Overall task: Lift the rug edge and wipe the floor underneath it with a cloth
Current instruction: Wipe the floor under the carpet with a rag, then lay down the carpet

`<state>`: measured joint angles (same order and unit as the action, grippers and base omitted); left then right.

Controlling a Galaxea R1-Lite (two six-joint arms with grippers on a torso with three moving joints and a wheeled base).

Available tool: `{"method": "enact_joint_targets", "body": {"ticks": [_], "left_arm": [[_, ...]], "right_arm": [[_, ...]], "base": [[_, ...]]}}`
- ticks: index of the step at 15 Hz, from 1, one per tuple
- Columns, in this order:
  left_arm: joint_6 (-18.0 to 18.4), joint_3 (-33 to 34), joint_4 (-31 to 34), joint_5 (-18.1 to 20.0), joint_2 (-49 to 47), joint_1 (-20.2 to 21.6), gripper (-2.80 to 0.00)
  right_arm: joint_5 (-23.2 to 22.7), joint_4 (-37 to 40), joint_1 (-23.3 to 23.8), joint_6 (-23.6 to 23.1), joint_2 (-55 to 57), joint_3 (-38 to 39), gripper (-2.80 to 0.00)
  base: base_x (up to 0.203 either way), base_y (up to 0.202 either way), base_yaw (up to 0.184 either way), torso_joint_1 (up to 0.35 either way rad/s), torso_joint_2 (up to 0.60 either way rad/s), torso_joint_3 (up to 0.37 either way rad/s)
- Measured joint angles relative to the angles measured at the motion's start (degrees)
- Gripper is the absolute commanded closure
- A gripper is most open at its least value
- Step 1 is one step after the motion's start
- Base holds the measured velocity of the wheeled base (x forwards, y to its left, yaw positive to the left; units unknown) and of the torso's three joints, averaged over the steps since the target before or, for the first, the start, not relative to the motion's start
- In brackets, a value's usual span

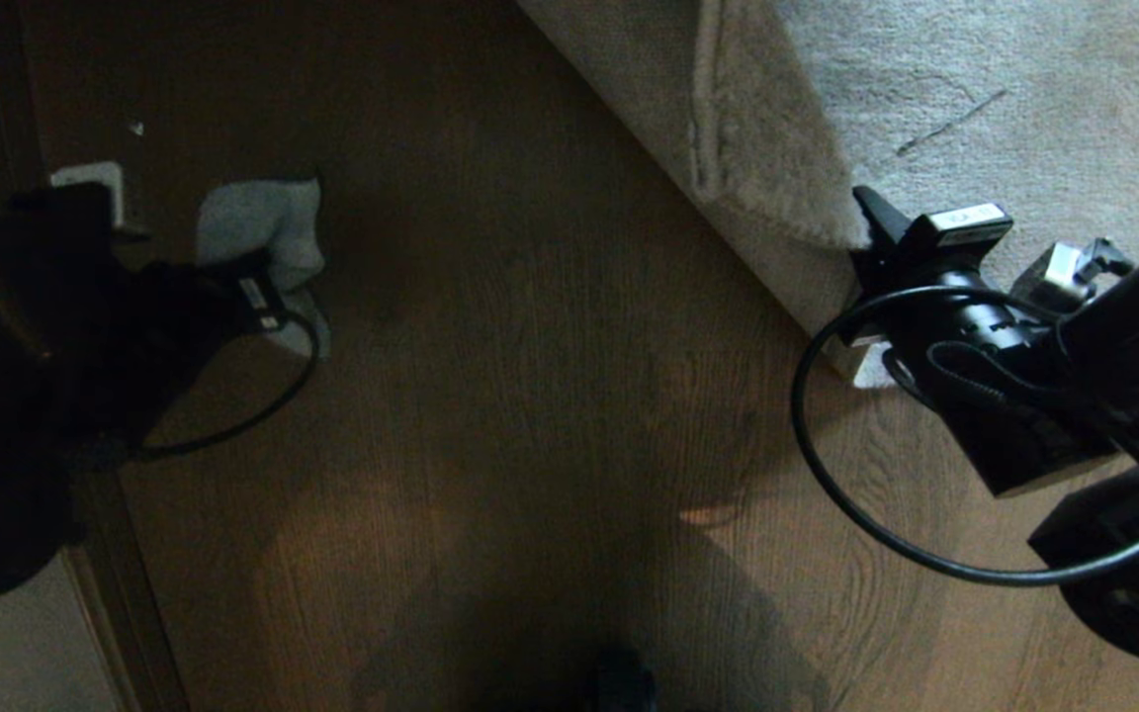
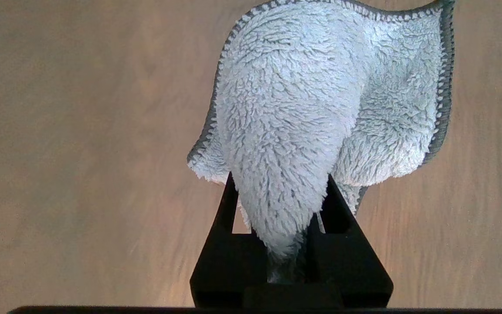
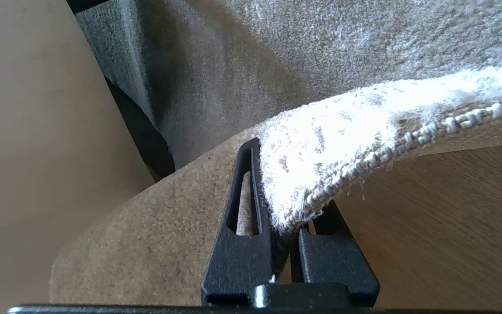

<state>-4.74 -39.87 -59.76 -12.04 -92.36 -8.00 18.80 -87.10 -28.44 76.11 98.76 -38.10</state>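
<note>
Above the floor [image 1: 530,396], the left gripper [image 2: 279,205] clamps the cloth [image 2: 320,100]; the right gripper [image 3: 288,209] pinches the raised rug edge [image 3: 364,144].

Looking like a home, likely a living room. Brown wood-grain plank floor [image 1: 530,396] is running across the whole head view, showing a dull sheen. A large grey-beige short-pile rug [image 1: 1024,89] with a stitched hem is lying over it at upper right, its edge [image 3: 364,144] showing a woven beige backing in the right wrist view. A pale strip along the left edge, beside a dark band, is suggesting a wall or door frame. A white part of the left robot arm is showing near there.
</note>
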Motion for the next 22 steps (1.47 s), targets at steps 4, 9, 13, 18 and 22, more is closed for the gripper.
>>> {"method": "enact_joint_targets", "body": {"ticks": [4, 9, 13, 18, 22], "left_arm": [[-0.02, 11.3, 0.14, 0.01, 9.89, 1.56, 0.0], [0.4, 25.57, 1.48, -0.61, 22.92, 3.17, 0.0], [3.49, 36.97, 4.37, -1.16, 33.32, 3.27, 0.0], [3.8, 39.74, 24.78, -0.72, 50.63, 2.88, 0.0], [3.02, 39.41, 45.34, 2.6, 69.76, 2.52, 0.0]], "right_arm": [[-0.17, -0.05, -0.02, -0.01, 0.0, -0.13, 0.0], [-0.2, -0.05, 0.0, -0.3, 0.13, -0.49, 0.0], [-0.34, -0.09, 0.06, -0.25, 0.13, -0.27, 0.0], [-0.41, -0.18, 0.05, -0.22, 0.13, 0.26, 0.0], [-0.52, -0.22, 0.09, -0.2, 0.13, 0.83, 0.0]], "base": [[0.0, 0.0, 0.0, 0.0, 0.0, 0.0], [0.0, 0.0, 0.0, 0.0, 0.0, 0.0], [0.0, 0.0, 0.0, 0.0, 0.0, 0.0], [0.0, 0.0, 0.0, 0.0, 0.0, 0.0], [0.0, 0.0, 0.0, 0.0, 0.0, 0.0]]}}
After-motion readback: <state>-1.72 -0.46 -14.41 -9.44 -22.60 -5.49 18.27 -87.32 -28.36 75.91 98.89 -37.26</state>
